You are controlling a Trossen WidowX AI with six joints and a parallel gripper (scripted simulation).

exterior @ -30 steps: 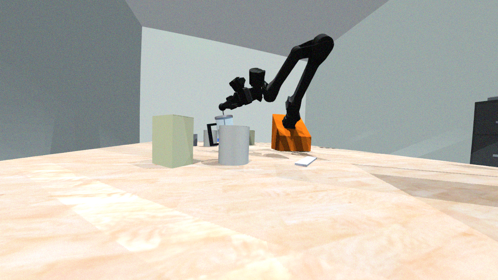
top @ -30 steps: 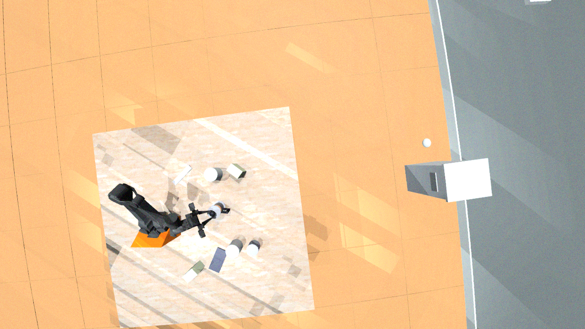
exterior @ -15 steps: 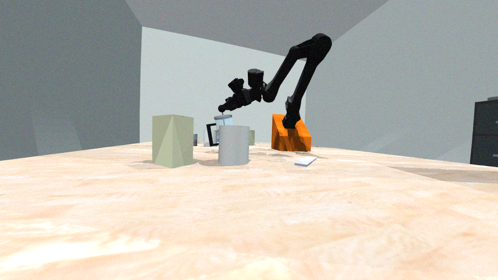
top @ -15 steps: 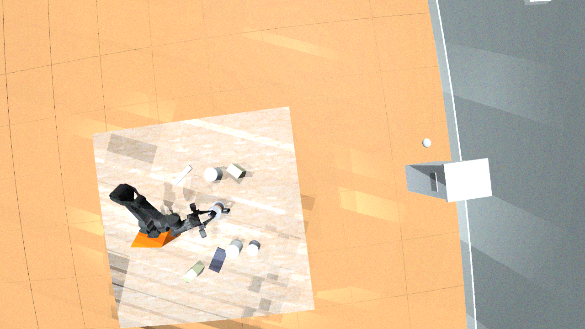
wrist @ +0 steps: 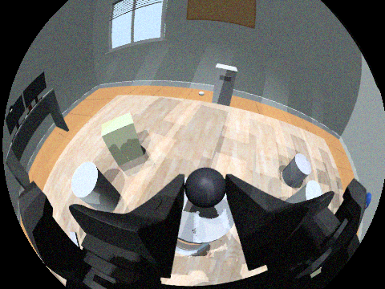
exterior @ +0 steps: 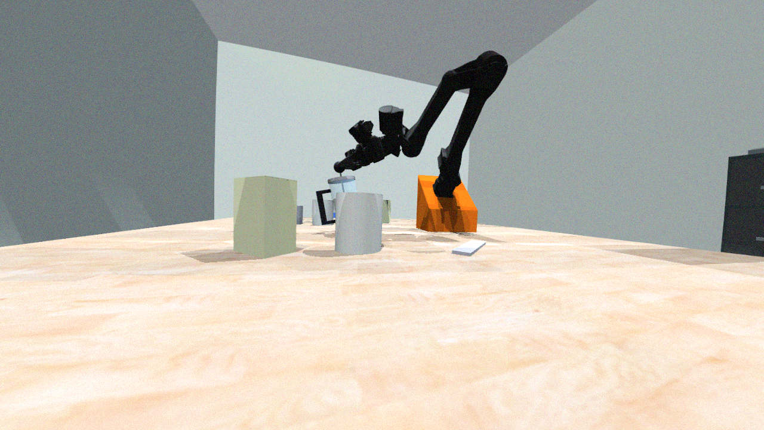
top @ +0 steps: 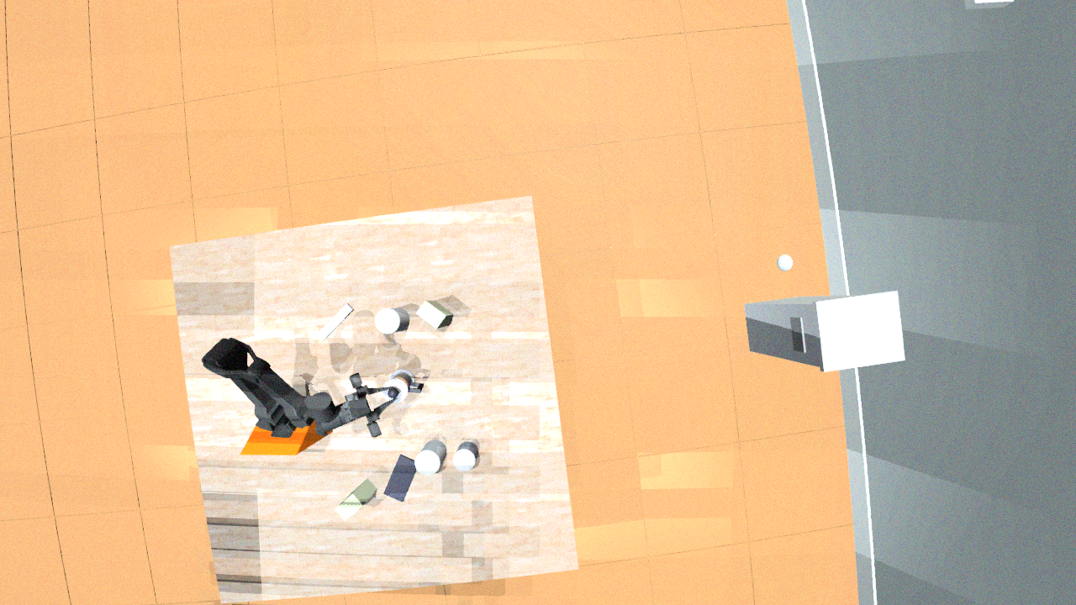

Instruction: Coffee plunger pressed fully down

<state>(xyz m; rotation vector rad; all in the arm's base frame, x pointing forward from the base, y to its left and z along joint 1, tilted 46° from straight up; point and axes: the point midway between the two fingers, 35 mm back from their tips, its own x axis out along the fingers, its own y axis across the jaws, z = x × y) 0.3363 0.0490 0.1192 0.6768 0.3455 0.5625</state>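
The coffee press [top: 403, 376] [exterior: 348, 186] [wrist: 200, 229] stands near the middle of the table, leaning slightly to the left in the exterior view. Its black handle [exterior: 320, 207] leans with it. Its lower body is partly hidden behind a grey canister. The round black plunger knob [top: 392, 393] [exterior: 338, 167] [wrist: 205, 190] is just above the lid [exterior: 341, 178], with a short length of rod showing between them. My gripper [top: 394, 391] [exterior: 340, 166] [wrist: 204, 179] is shut on the knob, one finger on each side, and reaches down to it at a slant.
The grey canister [top: 388, 321] [exterior: 358, 224] [wrist: 85, 179] and a green box [top: 435, 314] [exterior: 264, 216] [wrist: 122, 142] stand to one side. A white slab [top: 336, 322] [exterior: 469, 247] lies near them. Across stand two cylinders [top: 430, 458] [top: 465, 457], a dark block [top: 400, 478] and a green block [top: 359, 494].
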